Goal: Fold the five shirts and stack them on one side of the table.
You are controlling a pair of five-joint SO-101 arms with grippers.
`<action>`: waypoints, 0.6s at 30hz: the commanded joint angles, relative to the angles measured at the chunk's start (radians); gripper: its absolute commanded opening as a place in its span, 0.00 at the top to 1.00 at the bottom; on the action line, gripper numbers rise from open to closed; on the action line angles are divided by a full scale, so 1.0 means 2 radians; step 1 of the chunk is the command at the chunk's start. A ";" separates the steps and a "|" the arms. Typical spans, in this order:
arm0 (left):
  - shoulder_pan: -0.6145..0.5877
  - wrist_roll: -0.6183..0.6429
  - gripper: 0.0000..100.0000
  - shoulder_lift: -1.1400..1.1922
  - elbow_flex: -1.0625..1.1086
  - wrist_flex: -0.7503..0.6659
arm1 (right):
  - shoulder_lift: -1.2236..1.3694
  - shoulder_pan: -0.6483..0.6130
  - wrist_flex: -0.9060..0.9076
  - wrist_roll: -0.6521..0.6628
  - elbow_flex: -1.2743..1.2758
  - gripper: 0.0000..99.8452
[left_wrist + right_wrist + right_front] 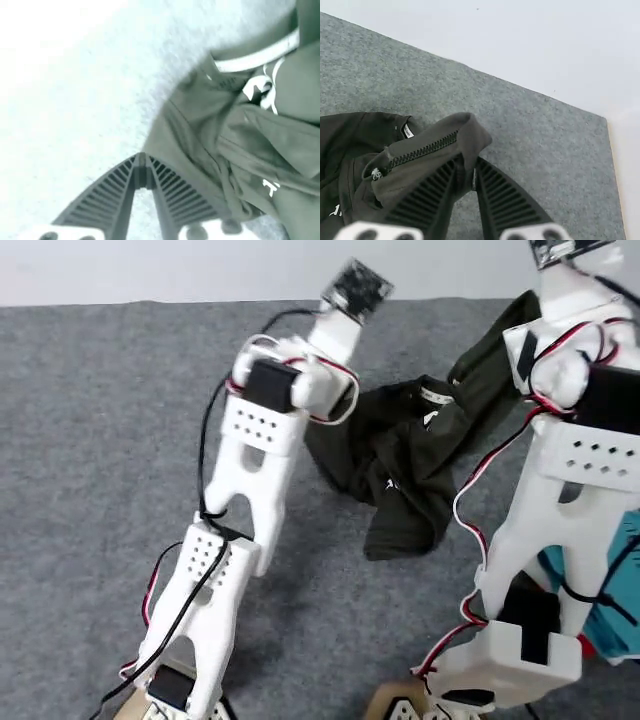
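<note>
A dark olive shirt [400,455] lies crumpled on the grey mat [100,460] between the two arms. My right gripper [465,167] is shut on a fold of the shirt [420,160] with a zipper [422,150] along it. It holds that part up above the mat, where it hangs as a raised flap [490,355] at the back right. My left gripper [142,159] is shut with its tips right at the shirt's [235,130] near edge, and the cloth seems caught between them. A white neck label [255,57] shows on the collar.
A teal cloth [612,590] lies behind the right arm's base at the right edge. The mat's far edge [530,92] borders a white surface. The left half of the mat is bare grey felt.
</note>
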 commanded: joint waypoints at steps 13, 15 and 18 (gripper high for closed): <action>0.098 0.123 0.77 0.056 0.142 0.012 | -0.023 -0.001 0.001 -0.004 -0.034 0.99; 0.098 0.145 0.73 0.075 0.141 0.012 | -0.023 -0.001 0.001 -0.004 -0.034 0.99; 0.098 0.146 0.73 0.099 0.144 0.012 | -0.024 -0.001 0.002 -0.004 -0.034 0.99</action>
